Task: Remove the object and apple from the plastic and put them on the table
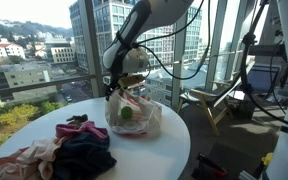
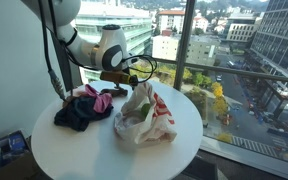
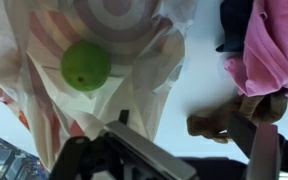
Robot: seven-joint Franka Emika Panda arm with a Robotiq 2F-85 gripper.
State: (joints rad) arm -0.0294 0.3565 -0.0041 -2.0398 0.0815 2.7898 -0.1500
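- The tool is hanging just over the plastic bag; it is open.
- The green apple is lying inside it.

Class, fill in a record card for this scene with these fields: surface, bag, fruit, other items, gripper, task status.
surface: round white table
bag: white plastic bag with red print, crumpled, lying on the table
fruit: green apple, inside the bag
other items: pile of clothes, pink and dark, beside the bag
gripper: gripper just above the bag's top; it is open
task status: apple not yet out of the bag; a second object in the bag cannot be made out
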